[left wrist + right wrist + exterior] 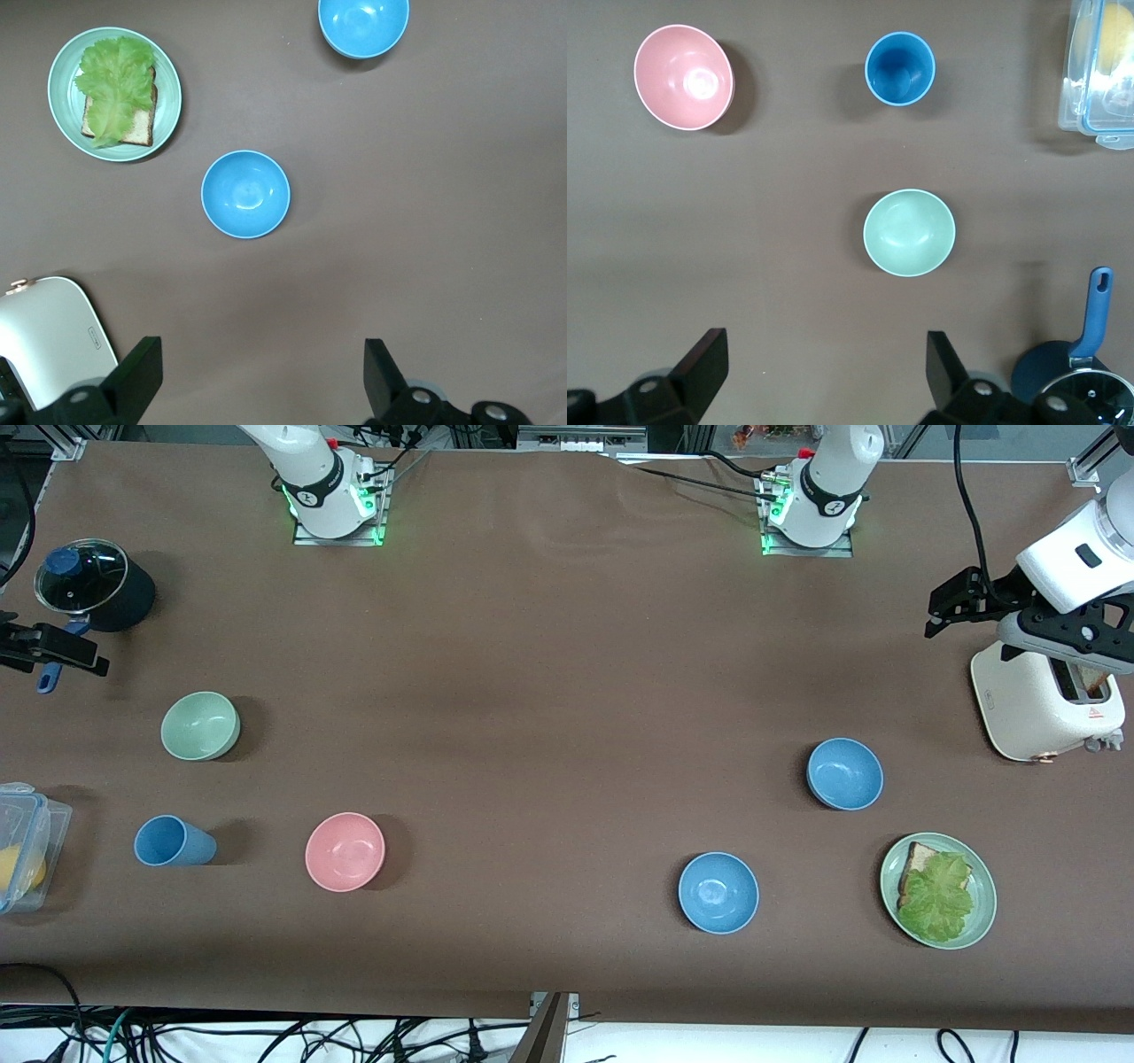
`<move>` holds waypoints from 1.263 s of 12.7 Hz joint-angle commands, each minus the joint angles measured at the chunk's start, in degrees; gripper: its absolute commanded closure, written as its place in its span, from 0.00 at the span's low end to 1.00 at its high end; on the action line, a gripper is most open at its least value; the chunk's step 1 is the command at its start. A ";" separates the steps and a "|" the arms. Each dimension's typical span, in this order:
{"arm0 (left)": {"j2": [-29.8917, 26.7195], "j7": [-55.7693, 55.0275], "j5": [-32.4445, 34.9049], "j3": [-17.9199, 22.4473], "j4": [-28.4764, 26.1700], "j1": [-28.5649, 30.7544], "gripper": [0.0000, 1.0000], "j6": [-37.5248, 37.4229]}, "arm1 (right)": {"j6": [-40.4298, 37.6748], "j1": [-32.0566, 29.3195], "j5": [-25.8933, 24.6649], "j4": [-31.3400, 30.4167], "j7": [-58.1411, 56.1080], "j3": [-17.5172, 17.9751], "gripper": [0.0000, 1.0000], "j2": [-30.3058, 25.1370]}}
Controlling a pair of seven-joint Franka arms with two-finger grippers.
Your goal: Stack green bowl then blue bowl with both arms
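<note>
1. Your left gripper [257, 390] hangs wide open and empty over the toaster [1045, 704].
2. Your right gripper [824, 385] gapes empty beside the pot [93, 584].
3. Green bowl [200, 726] sits alone near the pot; both blue bowls [844, 773] [718, 892] lie toward the left arm's end.

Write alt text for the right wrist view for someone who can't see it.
The right hand, fingers open, hangs over bare brown table with the green bowl below it. Around the bowl stand a pink bowl, a blue cup, a clear lidded container and a lidded black pot.

Two white arms [824, 487] with rounded joints, black collar bands, green base lights. Black cables trail off. Black two-finger grippers [257, 381].
</note>
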 commanded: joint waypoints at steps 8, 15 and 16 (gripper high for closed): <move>0.60 -0.39 0.15 -0.04 1.67 -0.10 0.00 -1.50 | 0.66 -0.97 -0.85 -0.52 -0.94 0.78 0.01 -0.35; 0.68 -0.39 0.24 -0.12 1.76 -0.10 0.00 -1.67 | 1.80 -2.80 0.11 -0.61 -0.68 -2.46 0.01 6.76; 0.60 -0.39 0.16 -0.12 1.67 -0.10 0.00 -1.67 | 2.42 -2.81 -0.67 -0.61 -0.59 -2.56 0.01 9.30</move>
